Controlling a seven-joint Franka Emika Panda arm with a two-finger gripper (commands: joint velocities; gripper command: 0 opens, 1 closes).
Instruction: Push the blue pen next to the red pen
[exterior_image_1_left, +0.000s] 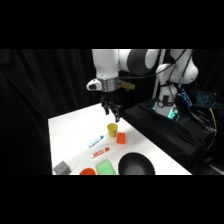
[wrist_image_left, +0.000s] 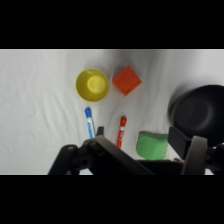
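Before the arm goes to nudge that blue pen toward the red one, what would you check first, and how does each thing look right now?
1. Blue pen in plain sight on the table: ok.
2. Red pen in sight, apart from the blue one: ok.
3. Gap between the pens free of clutter: ok.
4. Gripper down at pen level: not ok, it hangs above the yellow cup.
5. Orange cube and cup off the push path: ok.
6. Gripper open or shut: open.

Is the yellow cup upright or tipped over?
Upright. The wrist view looks straight down into the yellow cup's round open mouth, and the side view shows it standing on the table.
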